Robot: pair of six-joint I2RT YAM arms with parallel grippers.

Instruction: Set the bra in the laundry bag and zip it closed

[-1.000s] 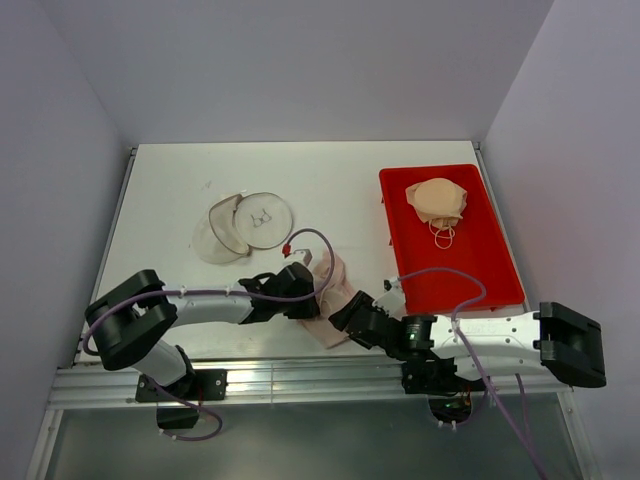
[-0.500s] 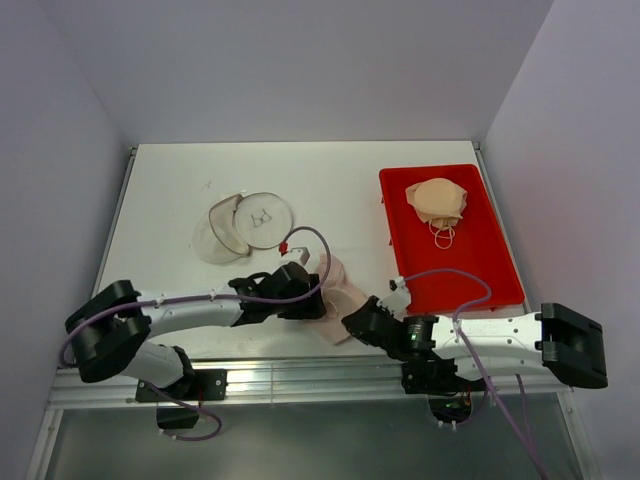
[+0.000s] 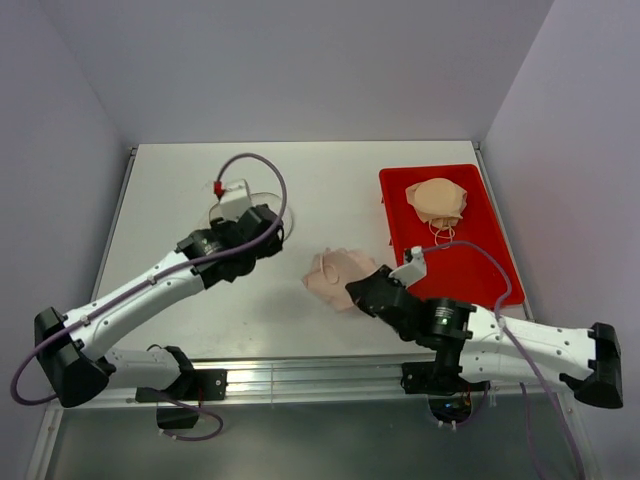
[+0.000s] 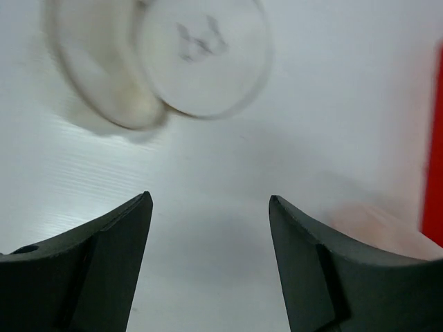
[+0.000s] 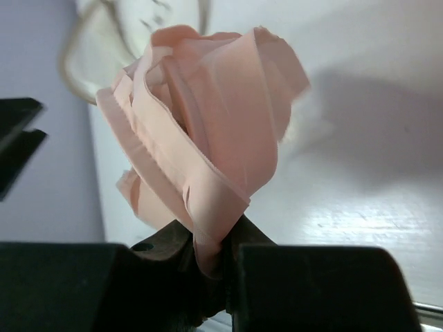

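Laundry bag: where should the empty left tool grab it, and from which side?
The laundry bag lies flat, so only an edge can be pinched. Probably take the rim where its two round faces overlap, bringing the open left tool down from above on the near side.

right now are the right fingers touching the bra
Touching. The right wrist view shows the bra pinched between the right fingers.

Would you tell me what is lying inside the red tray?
A bunched tan-peach bra with a looped strap lies in the far half of the red tray; anything beneath it is covered.
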